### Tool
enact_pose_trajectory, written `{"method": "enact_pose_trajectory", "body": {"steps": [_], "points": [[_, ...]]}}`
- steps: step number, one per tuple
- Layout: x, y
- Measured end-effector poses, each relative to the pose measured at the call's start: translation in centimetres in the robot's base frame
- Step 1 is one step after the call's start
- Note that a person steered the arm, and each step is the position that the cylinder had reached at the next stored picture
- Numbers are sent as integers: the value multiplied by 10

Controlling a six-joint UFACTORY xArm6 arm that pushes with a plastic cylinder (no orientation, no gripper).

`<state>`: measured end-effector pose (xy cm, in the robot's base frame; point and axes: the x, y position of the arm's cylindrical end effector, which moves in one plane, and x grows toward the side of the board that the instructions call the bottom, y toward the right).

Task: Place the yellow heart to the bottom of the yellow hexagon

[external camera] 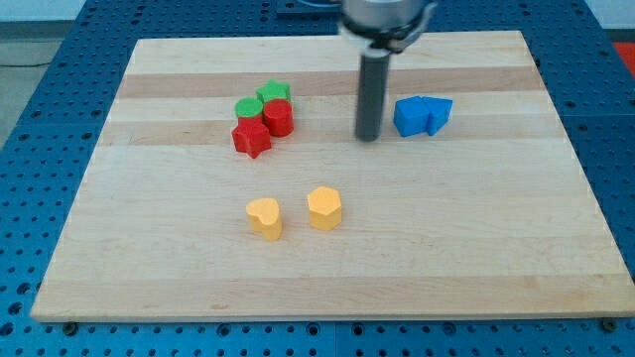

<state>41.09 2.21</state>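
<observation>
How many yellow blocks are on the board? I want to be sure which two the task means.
2: the yellow heart at the view's lower middle, and the yellow hexagon just to its right. None seem hidden.

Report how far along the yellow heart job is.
Nothing looks done: the yellow heart sits to the view's left of the yellow hexagon, not below it. My tip is up near the blue blocks, away from both yellow ones. Left: reach the heart and push it under the hexagon.
</observation>
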Motion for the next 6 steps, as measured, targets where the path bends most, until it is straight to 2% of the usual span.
{"method": "enact_pose_trajectory", "body": {"steps": [3, 4, 6], "points": [[108, -187], [127, -171], [111, -91]]}}
